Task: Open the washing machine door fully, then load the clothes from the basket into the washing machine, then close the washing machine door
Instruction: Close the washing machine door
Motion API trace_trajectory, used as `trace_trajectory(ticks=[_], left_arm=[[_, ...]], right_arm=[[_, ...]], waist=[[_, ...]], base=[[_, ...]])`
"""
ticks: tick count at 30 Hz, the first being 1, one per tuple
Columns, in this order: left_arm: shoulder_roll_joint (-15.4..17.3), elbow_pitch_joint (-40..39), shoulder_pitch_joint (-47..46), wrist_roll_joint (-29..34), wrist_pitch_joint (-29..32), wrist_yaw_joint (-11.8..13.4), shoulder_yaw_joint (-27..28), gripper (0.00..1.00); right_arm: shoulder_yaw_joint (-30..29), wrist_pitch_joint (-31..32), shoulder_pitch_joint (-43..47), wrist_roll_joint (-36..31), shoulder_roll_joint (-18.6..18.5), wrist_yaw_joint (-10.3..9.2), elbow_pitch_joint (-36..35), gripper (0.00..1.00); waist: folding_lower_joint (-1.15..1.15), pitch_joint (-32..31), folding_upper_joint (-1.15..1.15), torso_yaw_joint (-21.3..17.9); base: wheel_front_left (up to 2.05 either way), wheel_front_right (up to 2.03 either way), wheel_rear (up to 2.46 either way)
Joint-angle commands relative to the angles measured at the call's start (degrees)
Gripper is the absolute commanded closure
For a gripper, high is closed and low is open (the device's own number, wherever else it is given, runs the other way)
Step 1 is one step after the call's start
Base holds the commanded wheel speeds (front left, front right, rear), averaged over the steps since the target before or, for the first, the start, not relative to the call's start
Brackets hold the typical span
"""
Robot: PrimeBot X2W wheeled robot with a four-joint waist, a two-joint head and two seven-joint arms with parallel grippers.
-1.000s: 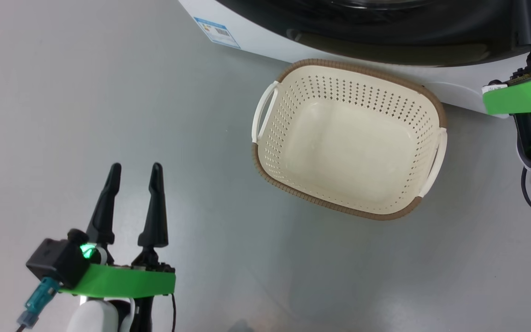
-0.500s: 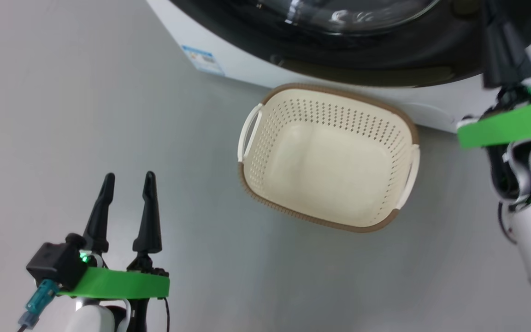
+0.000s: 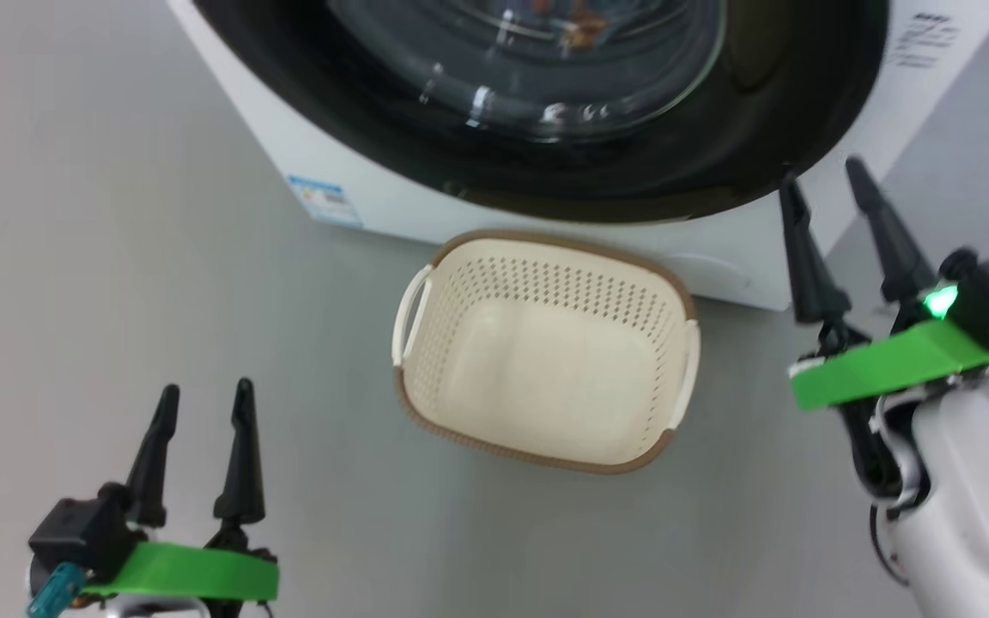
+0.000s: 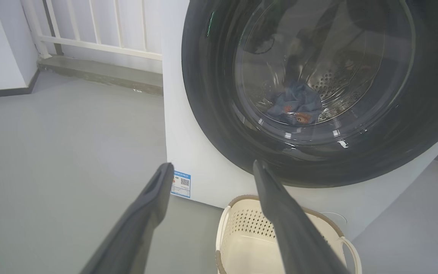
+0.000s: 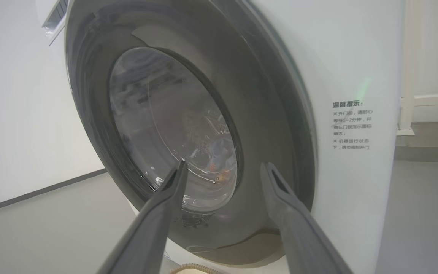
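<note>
Spreading wide the right pincer (image 3: 821, 170), shut a moment ago, beside the closed washing machine door (image 3: 803, 86), left pincer (image 3: 207, 387) gaping too, clothes (image 4: 295, 104) inside, basket (image 3: 546, 238) empty: probably finishing the task.

On the washing machine (image 5: 356, 57), up and right of the right gripper (image 5: 222, 165), grey Chinese print (image 5: 352, 125) is headed "温馨提示:". The smaller lines below seem to include "1~2分钟". Just beside one fingertip of the left gripper (image 4: 211, 164), a blue label (image 4: 181, 184) bears a QR code, its wording too small to read.
</note>
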Motion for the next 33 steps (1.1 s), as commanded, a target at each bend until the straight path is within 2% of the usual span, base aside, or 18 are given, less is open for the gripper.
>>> trace_trajectory(ticks=[1, 18, 27, 33], left_arm=[[2.34, -0.66, 1.01, 1.1, -0.37, 0.04, 2.41, 0.0], [6.59, 0.33, 5.19, 0.6, -0.37, 0.04, 2.64, 0.0], [8.74, 0.29, 6.2, 0.11, -0.37, 0.04, 1.69, 0.0], [8.91, 0.14, 7.15, 0.36, -0.37, 0.04, 2.01, 0.0]], right_arm=[[0.88, -0.45, 2.54, 0.33, 1.0, -0.15, -1.69, 0.0], [0.59, -0.45, 13.62, 0.63, 1.94, -0.15, -1.61, 0.0], [-0.62, -0.45, 17.27, 0.48, 2.67, -0.15, -2.11, 0.0], [-0.95, -0.45, 19.04, 0.32, 2.91, -0.15, -2.36, 0.0]], waist=[[0.01, -4.33, 0.0, -4.02], [0.01, -12.04, 0.0, -13.16], [0.01, -13.87, 0.0, -18.09], [0.01, -14.55, 0.0, -20.96]], base=[[0.0, 0.0, 0.0], [0.0, 0.0, 0.0], [0.0, 0.0, 0.0], [0.0, 0.0, 0.0]])
